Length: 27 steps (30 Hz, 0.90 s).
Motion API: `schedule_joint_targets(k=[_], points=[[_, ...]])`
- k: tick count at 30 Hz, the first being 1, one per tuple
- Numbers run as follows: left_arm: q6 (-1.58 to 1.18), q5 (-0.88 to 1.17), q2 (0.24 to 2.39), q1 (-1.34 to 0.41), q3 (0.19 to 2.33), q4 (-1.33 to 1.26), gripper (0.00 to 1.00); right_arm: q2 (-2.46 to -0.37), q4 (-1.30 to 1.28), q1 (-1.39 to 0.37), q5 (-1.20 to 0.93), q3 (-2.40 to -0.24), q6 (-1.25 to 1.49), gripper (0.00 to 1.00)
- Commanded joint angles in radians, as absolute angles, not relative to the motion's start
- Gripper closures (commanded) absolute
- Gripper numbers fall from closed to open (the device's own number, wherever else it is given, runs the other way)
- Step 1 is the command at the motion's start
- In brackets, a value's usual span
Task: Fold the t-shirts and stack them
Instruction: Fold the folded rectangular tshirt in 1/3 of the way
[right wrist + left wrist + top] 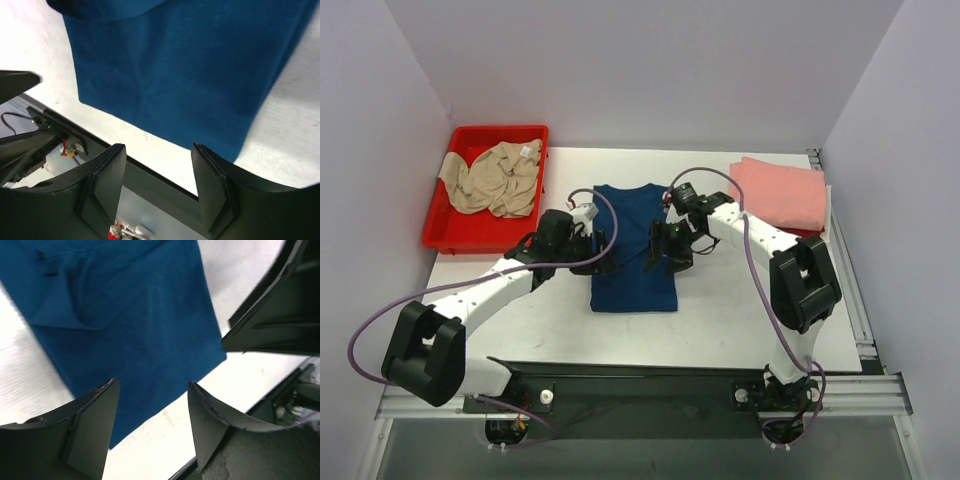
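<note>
T-shirt, navy, lies folded at the middle of the surface, with the left fingers and right fingers spread open and empty over its side edges.

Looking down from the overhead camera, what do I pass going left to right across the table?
Red tray holding a crumpled beige t-shirt → left gripper → navy t-shirt → right gripper → folded pink t-shirt.
</note>
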State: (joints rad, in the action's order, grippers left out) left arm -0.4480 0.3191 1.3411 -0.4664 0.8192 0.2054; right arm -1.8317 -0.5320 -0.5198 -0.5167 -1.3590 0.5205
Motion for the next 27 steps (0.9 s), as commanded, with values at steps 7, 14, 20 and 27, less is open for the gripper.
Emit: schedule_joint_targets(k=[7, 14, 20, 27], points=[[-0.531, 0.491, 1.592, -0.476, 0.868, 0.031, 0.35, -1.962, -0.561, -0.517, -0.635, -1.382, 0.506, 0.46], [-0.511, 0.437, 1.733, -0.477, 0.962, 0.068, 0.37, -2.006, -0.581, -0.517, -0.62, -1.381, 0.494, 0.47], [-0.517, 0.371, 1.766, -0.454, 0.995, 0.015, 0.36, -2.052, -0.638, -0.517, -0.578, -1.39, 0.474, 0.47], [-0.526, 0.318, 1.816, -0.407, 1.015, -0.083, 0.36, -2.094, -0.678, -0.517, -0.543, -1.394, 0.453, 0.47]])
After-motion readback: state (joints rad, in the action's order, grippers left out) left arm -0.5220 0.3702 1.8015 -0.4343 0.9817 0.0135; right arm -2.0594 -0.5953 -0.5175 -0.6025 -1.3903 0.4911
